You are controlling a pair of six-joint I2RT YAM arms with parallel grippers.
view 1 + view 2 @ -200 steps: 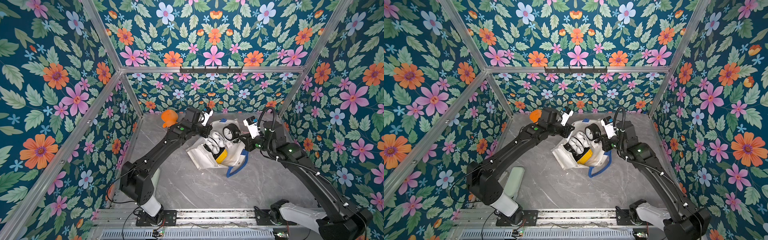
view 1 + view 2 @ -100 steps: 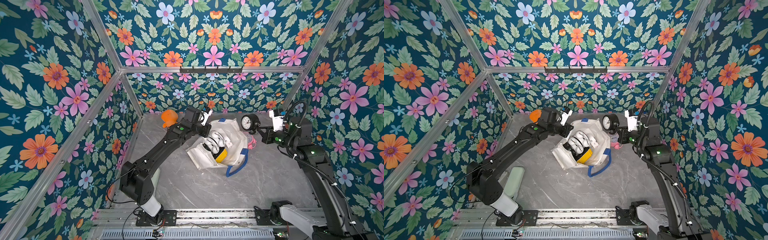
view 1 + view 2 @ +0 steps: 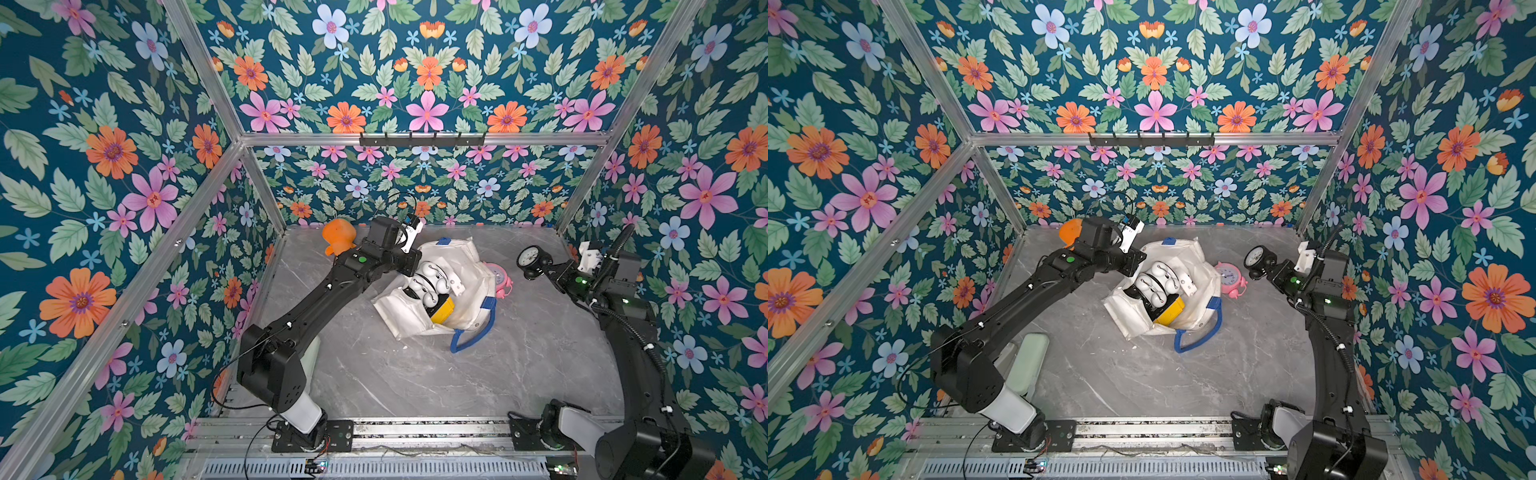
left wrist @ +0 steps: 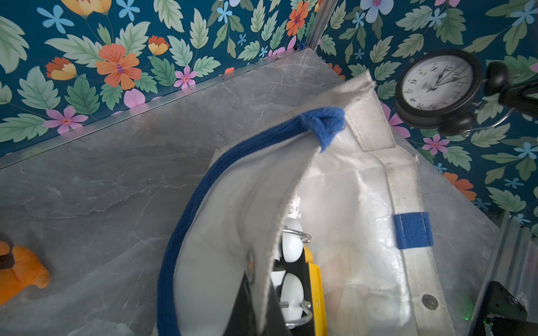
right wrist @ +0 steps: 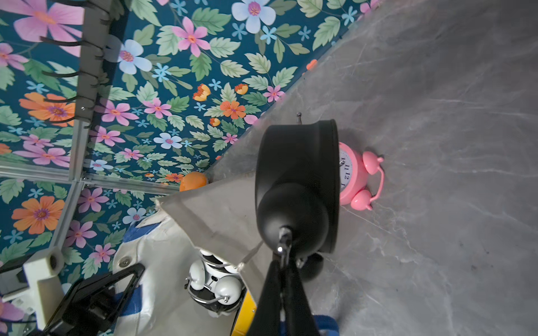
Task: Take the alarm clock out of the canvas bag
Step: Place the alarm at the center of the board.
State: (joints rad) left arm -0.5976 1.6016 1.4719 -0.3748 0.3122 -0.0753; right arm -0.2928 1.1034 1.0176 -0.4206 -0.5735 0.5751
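Table centre: canvas bag [image 3: 476, 293], mouth open, rim clenched by left gripper [image 3: 410, 277] at 10 o'clock. At 3 o'clock, beside bag: pink alarm clock [image 3: 501, 283]. At 2 o'clock, outside bag, aloft: black alarm clock [image 3: 529, 259], grasped by right gripper [image 3: 549, 272]. Farther, 10 o'clock: orange plush [image 3: 337, 241].

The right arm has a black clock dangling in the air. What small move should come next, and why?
Probably lower the black alarm clock onto the table near the pink clock. The right gripper is shut on its handle, and it hangs clear of the canvas bag, so setting it down seems all that remains.
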